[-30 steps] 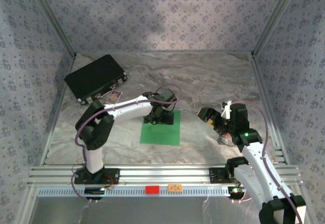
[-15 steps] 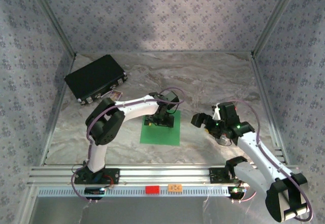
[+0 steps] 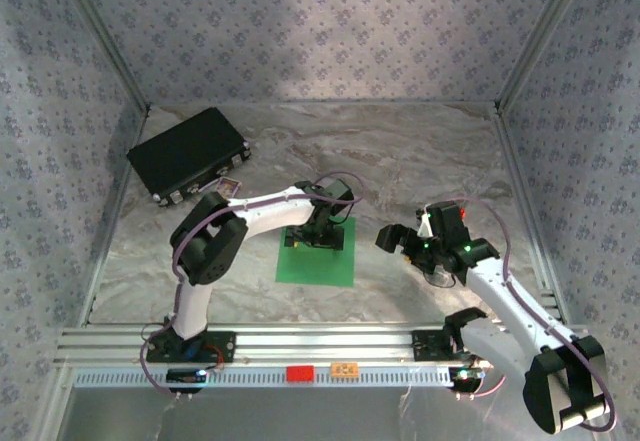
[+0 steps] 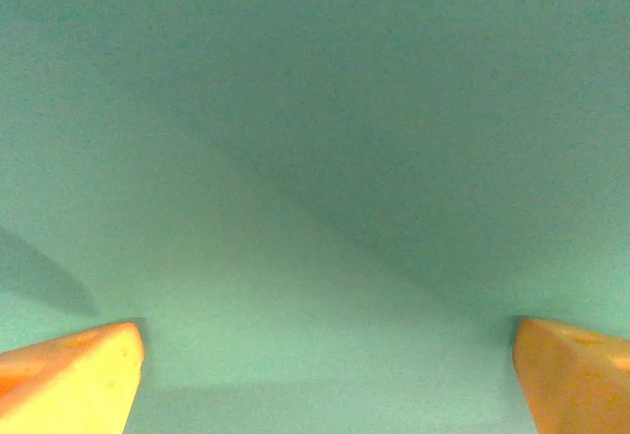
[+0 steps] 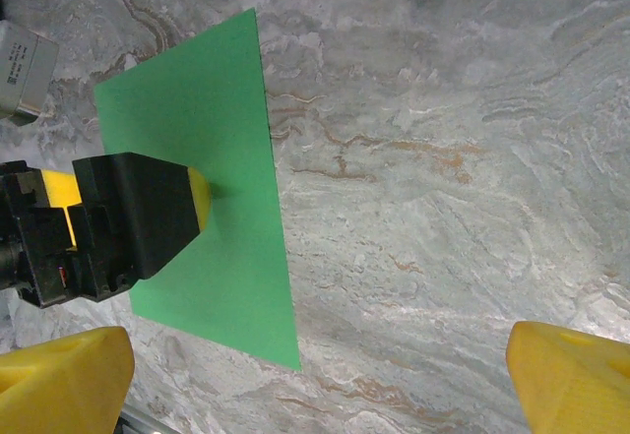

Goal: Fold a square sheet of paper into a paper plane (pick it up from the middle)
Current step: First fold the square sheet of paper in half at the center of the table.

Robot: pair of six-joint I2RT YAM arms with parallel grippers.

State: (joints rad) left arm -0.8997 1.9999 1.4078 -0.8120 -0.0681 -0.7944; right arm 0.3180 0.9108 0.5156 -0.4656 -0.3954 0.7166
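As the released left tool (image 3: 315,238) has lowered mid-frame onto the square sheet of paper (image 3: 318,267), pinching follows; right tool (image 3: 393,238) released.

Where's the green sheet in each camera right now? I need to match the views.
Top external: green sheet mid-frame, left end effector over it.
Left wrist: green sheet directly beneath the open fingers.
Right wrist: green sheet upper left, on the marble table.
Shared landmark: left end effector above the sheet.
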